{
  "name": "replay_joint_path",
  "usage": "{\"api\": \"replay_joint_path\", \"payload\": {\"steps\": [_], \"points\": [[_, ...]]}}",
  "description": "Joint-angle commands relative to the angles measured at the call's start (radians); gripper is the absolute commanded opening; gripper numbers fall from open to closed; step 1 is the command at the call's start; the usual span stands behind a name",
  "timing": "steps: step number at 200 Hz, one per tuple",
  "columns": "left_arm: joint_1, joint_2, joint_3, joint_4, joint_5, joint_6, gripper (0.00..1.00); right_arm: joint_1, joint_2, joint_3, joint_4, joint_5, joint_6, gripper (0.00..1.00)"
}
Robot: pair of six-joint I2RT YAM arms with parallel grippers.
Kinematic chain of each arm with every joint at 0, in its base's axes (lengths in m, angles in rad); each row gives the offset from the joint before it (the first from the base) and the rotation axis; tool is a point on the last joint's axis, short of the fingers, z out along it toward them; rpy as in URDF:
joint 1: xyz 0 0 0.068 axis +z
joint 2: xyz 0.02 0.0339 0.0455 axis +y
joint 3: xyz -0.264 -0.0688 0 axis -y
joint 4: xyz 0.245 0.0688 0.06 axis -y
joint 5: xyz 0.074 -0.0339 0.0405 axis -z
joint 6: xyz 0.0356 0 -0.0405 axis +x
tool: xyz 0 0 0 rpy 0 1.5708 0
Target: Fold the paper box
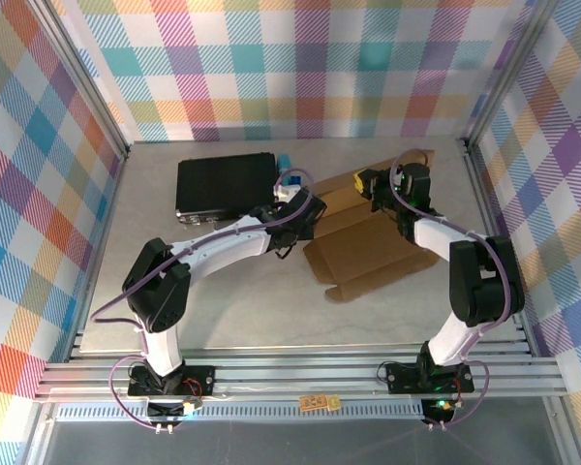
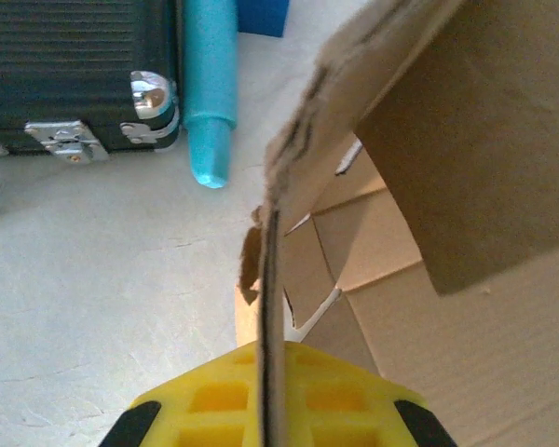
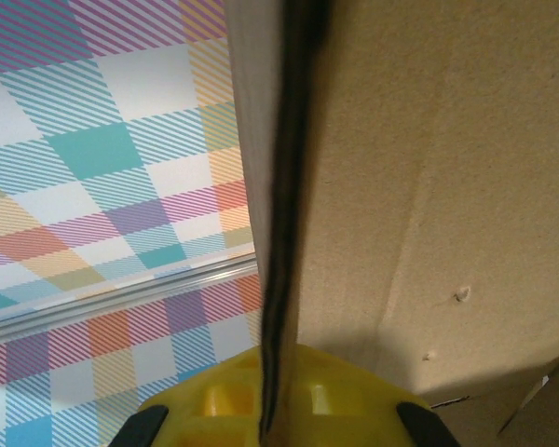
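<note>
The paper box (image 1: 373, 250) is a brown die-cut cardboard sheet lying open right of the table's middle, with its far flaps raised. My left gripper (image 1: 304, 215) is at the sheet's left edge. In the left wrist view that gripper (image 2: 272, 377) is shut on a thin upright flap (image 2: 289, 186), whose edge runs between the yellow jaws. My right gripper (image 1: 366, 184) is at the box's far side. In the right wrist view the right gripper (image 3: 281, 396) is shut on a raised cardboard panel (image 3: 429, 186), seen edge-on.
A black rectangular case (image 1: 225, 184) lies at the back left, close to the left gripper. A teal marker (image 2: 210, 93) and a blue block (image 2: 262, 16) lie beside the case. Checked walls and aluminium rails (image 1: 290, 373) ring the table.
</note>
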Motion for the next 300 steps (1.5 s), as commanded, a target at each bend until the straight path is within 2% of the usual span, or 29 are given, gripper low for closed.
{"api": "replay_joint_path", "payload": {"steps": [1, 36, 56, 72, 95, 108, 123, 139, 146, 176, 186, 196, 210, 224, 230, 242, 252, 271, 300], "points": [[-0.001, 0.028, 0.046, -0.011, -0.066, -0.164, 0.00, 0.012, 0.009, -0.012, 0.056, 0.028, 0.034, 0.00], [-0.001, 0.116, 0.172, -0.190, -0.114, -0.384, 0.00, 0.026, 0.009, -0.029, 0.064, 0.044, 0.048, 0.00], [-0.001, 0.145, 0.193, -0.203, -0.093, -0.498, 0.00, 0.032, 0.006, -0.036, 0.064, 0.049, 0.052, 0.00], [-0.002, 0.145, 0.176, -0.101, -0.041, -0.506, 0.00, 0.034, 0.003, -0.040, 0.060, 0.052, 0.050, 0.00], [-0.001, 0.105, 0.054, 0.278, 0.097, -0.421, 0.00, 0.034, -0.005, -0.051, 0.046, 0.053, 0.048, 0.00], [0.001, 0.075, 0.006, 0.364, 0.141, -0.397, 0.00, 0.032, -0.010, -0.052, 0.032, 0.053, 0.045, 0.00], [0.013, 0.025, -0.055, 0.437, 0.208, -0.355, 0.11, 0.030, -0.013, -0.048, 0.023, 0.051, 0.041, 0.00], [0.030, -0.055, -0.118, 0.442, 0.254, -0.307, 0.39, 0.028, -0.010, -0.039, 0.012, 0.044, 0.037, 0.00], [0.036, -0.096, -0.138, 0.419, 0.264, -0.280, 0.47, 0.026, -0.012, -0.037, 0.006, 0.044, 0.035, 0.00], [0.082, -0.316, -0.244, 0.356, 0.365, -0.074, 0.61, 0.011, -0.020, -0.007, -0.051, 0.025, 0.001, 0.00], [0.116, -0.390, -0.286, 0.363, 0.441, -0.004, 0.60, 0.007, -0.019, 0.006, -0.064, 0.014, -0.011, 0.00], [0.163, -0.459, -0.340, 0.405, 0.566, 0.062, 0.57, 0.003, -0.016, 0.018, -0.082, 0.003, -0.023, 0.00], [0.256, -0.537, -0.395, 0.420, 0.690, 0.117, 0.52, 0.000, -0.011, 0.030, -0.098, -0.007, -0.036, 0.00], [0.359, -0.549, -0.398, 0.372, 0.775, 0.181, 0.44, -0.002, -0.008, 0.038, -0.109, -0.012, -0.042, 0.00], [0.390, -0.533, -0.384, 0.322, 0.773, 0.233, 0.37, -0.003, -0.006, 0.040, -0.107, -0.013, -0.045, 0.00], [0.418, -0.481, -0.359, 0.229, 0.684, 0.348, 0.27, -0.004, -0.001, 0.044, -0.108, -0.015, -0.045, 0.00], [0.431, -0.421, -0.349, 0.189, 0.628, 0.415, 0.27, -0.005, 0.004, 0.052, -0.113, -0.022, -0.045, 0.00], [0.430, -0.274, -0.276, 0.172, 0.629, 0.481, 0.25, -0.004, 0.009, 0.067, -0.127, -0.032, -0.055, 0.00], [0.389, -0.134, -0.240, 0.299, 0.656, 0.532, 0.28, -0.005, 0.024, 0.073, -0.104, -0.039, -0.044, 0.00]]}}
